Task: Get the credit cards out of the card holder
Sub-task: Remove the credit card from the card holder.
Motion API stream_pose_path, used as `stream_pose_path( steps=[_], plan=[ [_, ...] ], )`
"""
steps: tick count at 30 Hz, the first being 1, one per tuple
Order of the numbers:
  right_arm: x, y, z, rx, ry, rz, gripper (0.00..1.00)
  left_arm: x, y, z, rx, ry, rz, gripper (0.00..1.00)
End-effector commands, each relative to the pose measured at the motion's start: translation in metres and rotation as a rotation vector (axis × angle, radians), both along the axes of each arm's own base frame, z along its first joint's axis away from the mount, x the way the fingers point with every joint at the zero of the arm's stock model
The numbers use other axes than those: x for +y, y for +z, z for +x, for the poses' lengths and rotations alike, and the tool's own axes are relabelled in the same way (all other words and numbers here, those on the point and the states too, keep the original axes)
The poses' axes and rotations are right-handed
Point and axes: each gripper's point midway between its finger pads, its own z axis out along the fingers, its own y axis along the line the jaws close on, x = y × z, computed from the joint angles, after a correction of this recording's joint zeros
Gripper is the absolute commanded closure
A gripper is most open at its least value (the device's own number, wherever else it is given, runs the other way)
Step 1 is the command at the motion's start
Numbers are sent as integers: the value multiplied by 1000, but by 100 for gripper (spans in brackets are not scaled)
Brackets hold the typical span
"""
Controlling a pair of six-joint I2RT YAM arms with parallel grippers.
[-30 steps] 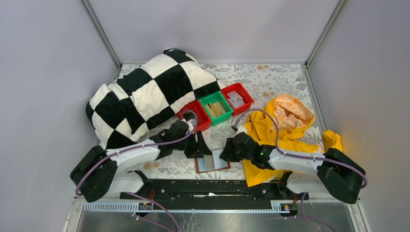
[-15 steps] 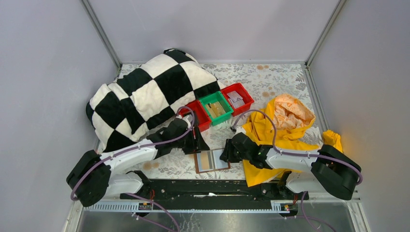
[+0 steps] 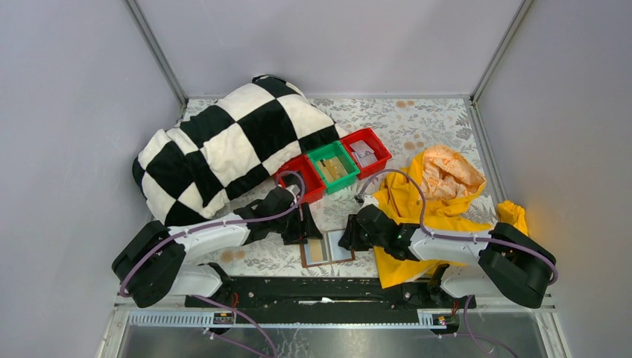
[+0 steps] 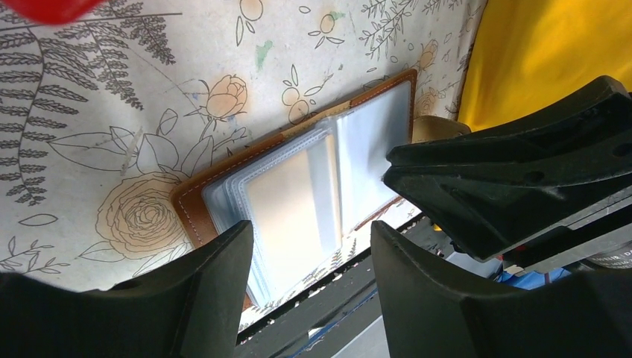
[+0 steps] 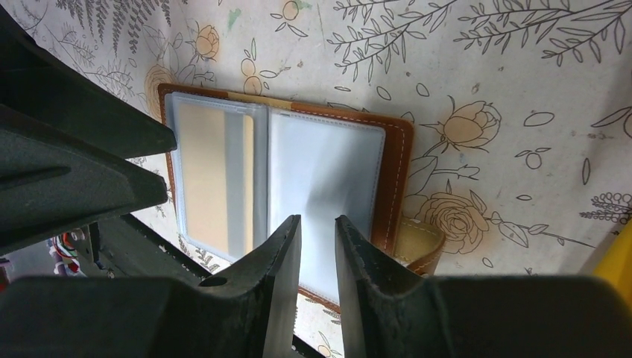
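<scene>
Left arm: stretched low, angled in toward the card holder from its left.
Left claw: jaws spread wide above the card holder's left page.
Right arm: extended low from the card holder's right.
Right claw: jaws narrowly parted, tips at its right page.

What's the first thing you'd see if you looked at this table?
The big black-and-white checkered blanket heaped at the back left jumps out, then the bright yellow garment on the right. Between them, near the front edge, a brown card holder lies open with a tan card inside.
</scene>
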Motion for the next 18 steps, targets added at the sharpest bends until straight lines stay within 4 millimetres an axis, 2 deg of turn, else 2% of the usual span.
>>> stream_pose_path(
  steps=[1, 13, 18],
  plan=[
    [7, 5, 3, -17, 10, 20, 69, -6, 4, 4, -25, -1, -22, 36],
    [7, 5, 3, -18, 12, 18, 69, -11, -1, 3, -26, -17, 1, 36],
    [7, 5, 3, -19, 14, 18, 69, -20, 10, 3, -38, -35, -56, 36]
  ],
)
